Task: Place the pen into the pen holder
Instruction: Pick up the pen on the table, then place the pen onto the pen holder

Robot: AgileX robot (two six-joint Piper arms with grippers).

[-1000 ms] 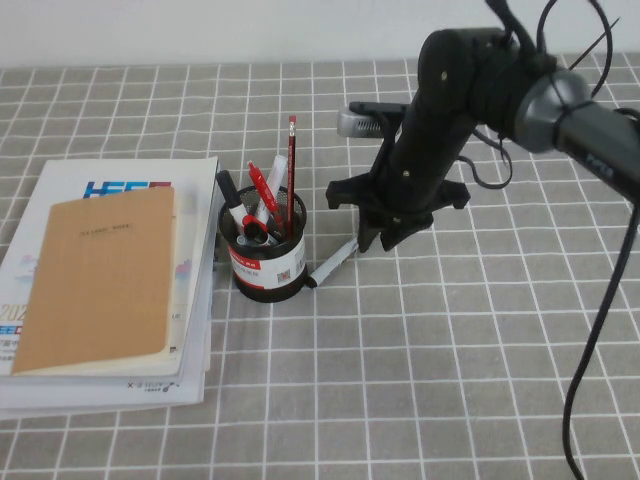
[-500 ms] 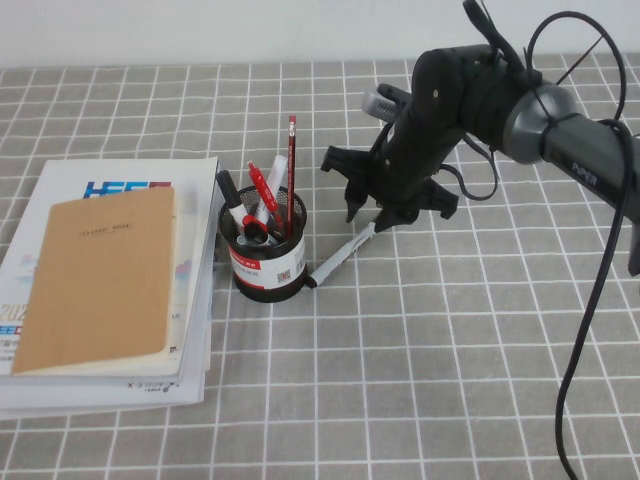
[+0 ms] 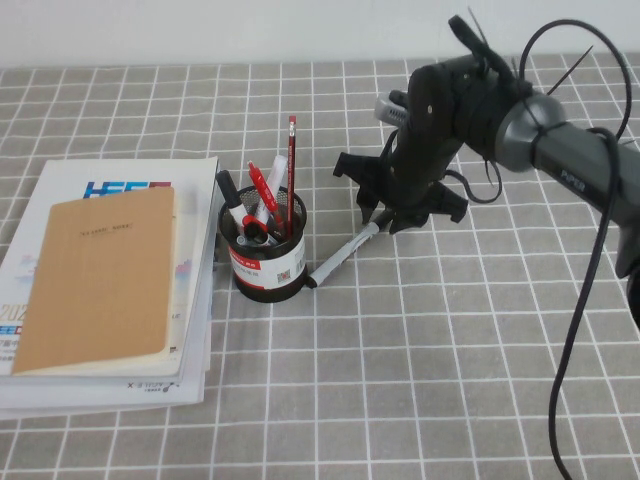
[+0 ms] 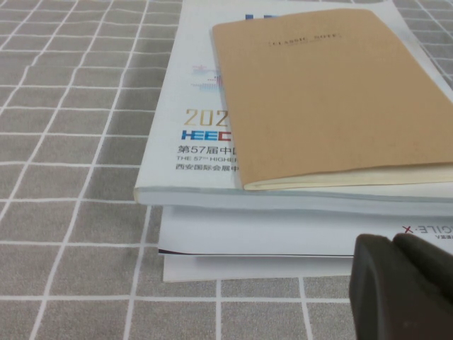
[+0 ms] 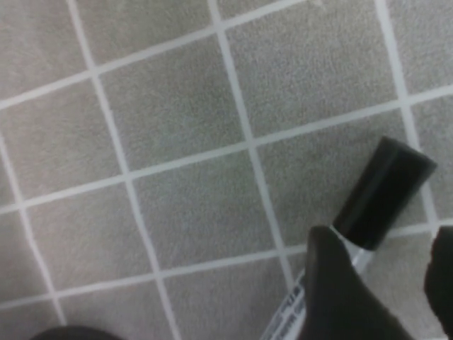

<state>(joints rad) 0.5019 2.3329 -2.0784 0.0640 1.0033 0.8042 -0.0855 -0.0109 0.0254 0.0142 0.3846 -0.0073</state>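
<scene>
The pen (image 3: 340, 258) lies flat on the checked cloth, its near end touching the foot of the pen holder (image 3: 268, 268), a black mesh cup with a red and white label. My right gripper (image 3: 385, 218) hangs low over the pen's far end, fingers open. In the right wrist view the pen's black end (image 5: 383, 193) sticks out between the two spread fingers (image 5: 333, 283), gripper (image 5: 386, 244). The holder holds a red pen, a dark-red pencil and other pens. My left gripper (image 4: 393, 244) is shut and empty beside the book stack, out of the high view.
A stack of white books topped by a brown notebook (image 3: 100, 275) lies left of the holder, and shows in the left wrist view (image 4: 325, 92). A black cable (image 3: 590, 330) loops down the right side from my right arm.
My right arm has shifted its gripper slightly back and turned it over the pen's far end. The pen and holder have not moved.
</scene>
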